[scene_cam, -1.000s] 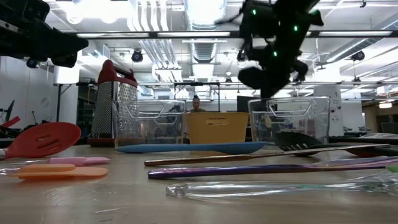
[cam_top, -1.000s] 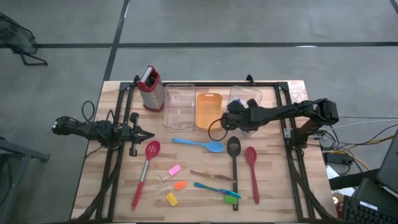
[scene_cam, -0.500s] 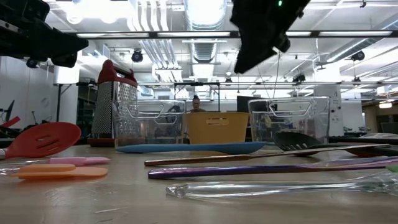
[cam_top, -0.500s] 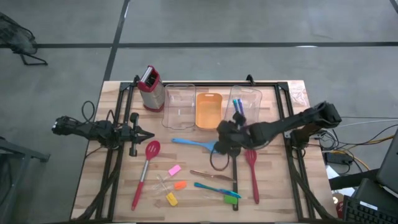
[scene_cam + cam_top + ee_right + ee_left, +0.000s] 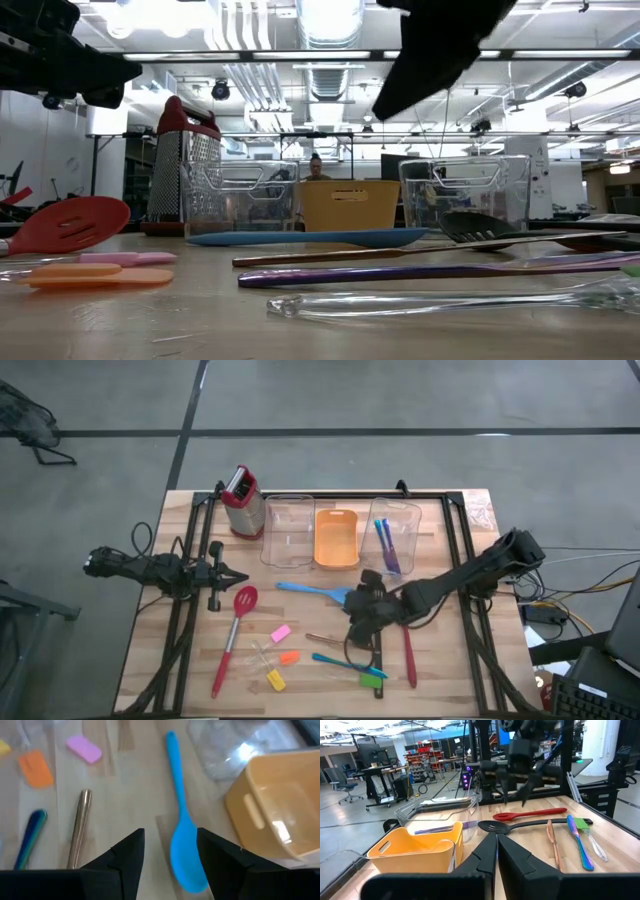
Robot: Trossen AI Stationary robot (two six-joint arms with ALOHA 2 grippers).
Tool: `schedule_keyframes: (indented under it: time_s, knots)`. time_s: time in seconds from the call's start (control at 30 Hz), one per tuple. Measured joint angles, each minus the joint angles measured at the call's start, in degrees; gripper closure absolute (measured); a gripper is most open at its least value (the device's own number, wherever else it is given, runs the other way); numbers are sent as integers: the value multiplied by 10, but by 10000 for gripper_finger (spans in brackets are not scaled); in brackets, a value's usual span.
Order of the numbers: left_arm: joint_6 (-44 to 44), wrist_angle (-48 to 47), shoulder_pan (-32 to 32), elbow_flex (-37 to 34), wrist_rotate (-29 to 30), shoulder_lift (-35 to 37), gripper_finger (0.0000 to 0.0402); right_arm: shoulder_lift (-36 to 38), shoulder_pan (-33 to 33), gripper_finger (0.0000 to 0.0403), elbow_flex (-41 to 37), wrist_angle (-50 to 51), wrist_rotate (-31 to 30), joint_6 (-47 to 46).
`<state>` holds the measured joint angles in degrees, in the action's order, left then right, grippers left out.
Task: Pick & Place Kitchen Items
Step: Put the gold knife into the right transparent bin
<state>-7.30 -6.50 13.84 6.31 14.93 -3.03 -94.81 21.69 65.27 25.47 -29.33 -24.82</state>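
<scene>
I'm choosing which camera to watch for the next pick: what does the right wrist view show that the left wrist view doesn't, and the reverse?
Only the right wrist view shows the blue spoon between the open right gripper's fingers, plus the pink piece and orange piece.

Only the left wrist view shows the red spoon, the black slotted spoon, the green piece and the shut left gripper, parked at the table's left side.

Both show the orange tray, the copper-coloured utensil and the blue-handled cutlery.
</scene>
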Motion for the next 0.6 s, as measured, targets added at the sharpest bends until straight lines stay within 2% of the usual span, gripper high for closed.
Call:
schedule_keyframes:
  time_s: [0.23, 0.43, 0.6]
  knots:
    - [0, 0, 0, 0, 0, 0, 382, -50, 5, 240, 0, -14, 41, -10]
    - [0, 0, 0, 0, 0, 0, 381, -87, 11, 257, 0, -82, 97, -11]
    - [0, 0, 0, 0, 0, 0, 383, -120, 18, 263, 0, -105, 104, -16]
